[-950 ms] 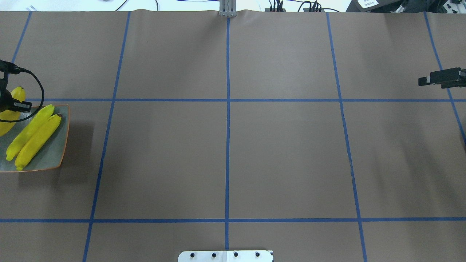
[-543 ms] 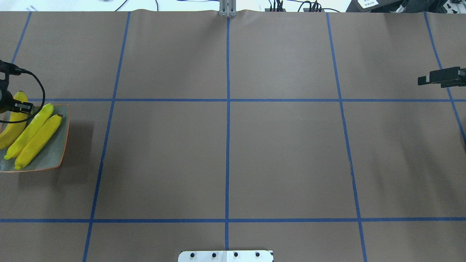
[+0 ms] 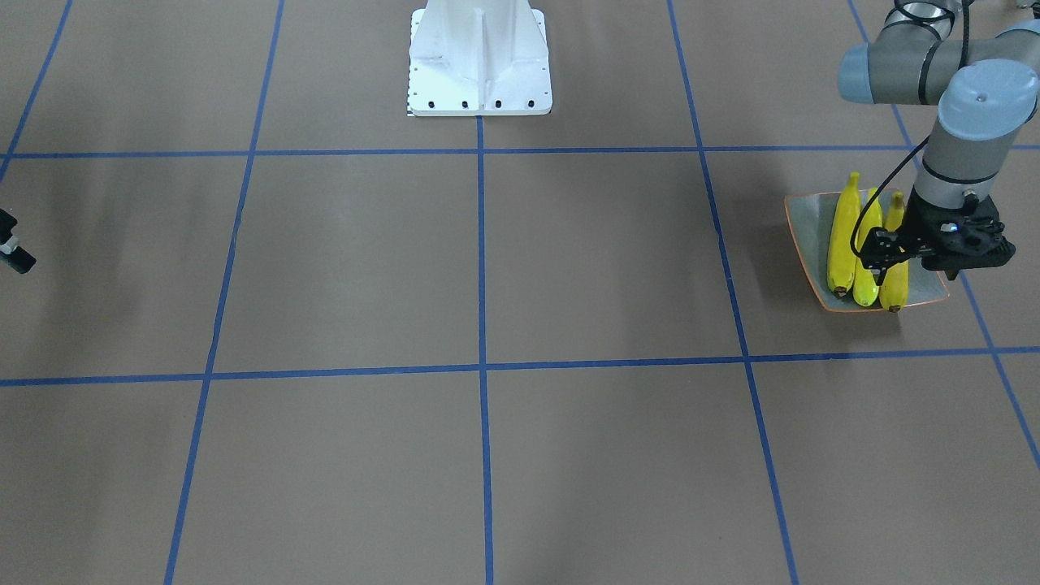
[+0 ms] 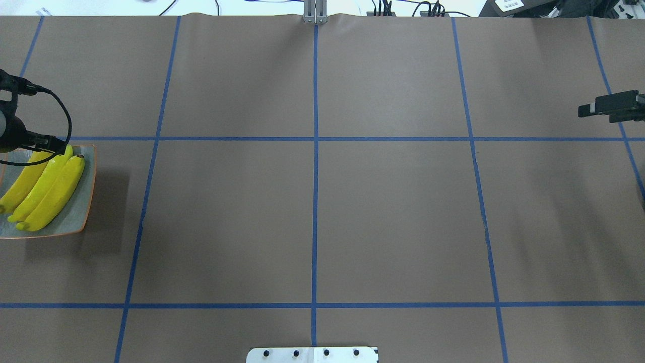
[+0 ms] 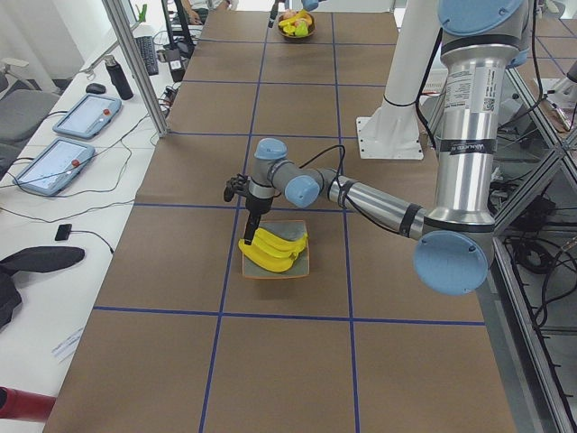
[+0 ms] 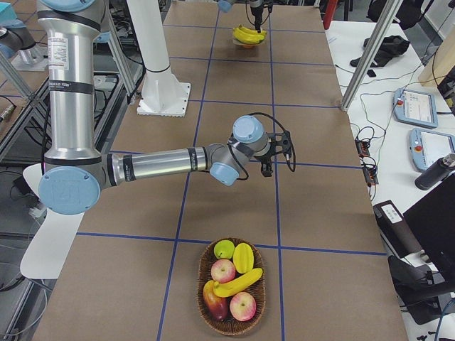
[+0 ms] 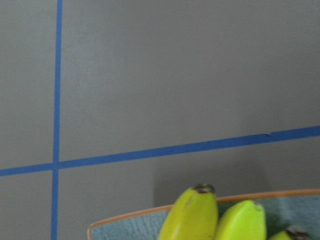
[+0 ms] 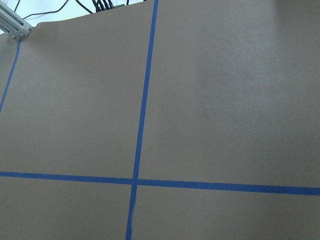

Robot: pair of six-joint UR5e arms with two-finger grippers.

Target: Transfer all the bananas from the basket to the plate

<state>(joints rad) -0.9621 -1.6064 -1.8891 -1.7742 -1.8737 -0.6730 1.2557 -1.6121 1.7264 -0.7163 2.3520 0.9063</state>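
Brown paper-covered surface (image 4: 393, 217), ruled into large squares by blue tape lines (image 4: 315, 201); white metal base plate (image 3: 479, 73) at the robot's edge. Entry 1: squarish shallow grey-green glazed plate (image 4: 75, 214) with a thin orange-brown rim, at the robot's far left end. Entry 2: three glossy bright yellow bananas (image 4: 53, 194) on the plate, side by side and touching, long axes parallel. Entry 3: left gripper (image 5: 249, 230), pointing down over the banana ends farther from the robot, at the outermost of the three. It is open and stands free of that banana. Entry 4: oval brown wicker basket (image 6: 261, 307), at the opposite, right end of the surface, outside the overhead view. Entry 5: fourth banana (image 6: 238, 282), same glossy yellow, lying on top of the other fruit in the basket, with its long axis slanting across the basket's short width. Entry 6: right gripper (image 6: 266, 169), hanging above bare surface; it is wide open, and nothing is seen in it. Assessment: the right arm is by far the nearer. The basket lies farther out toward the right end from that gripper, with nothing between them. Red-and-yellow apples (image 6: 242, 307) touch the banana on both sides and would likely crowd a grasp taken across its middle.
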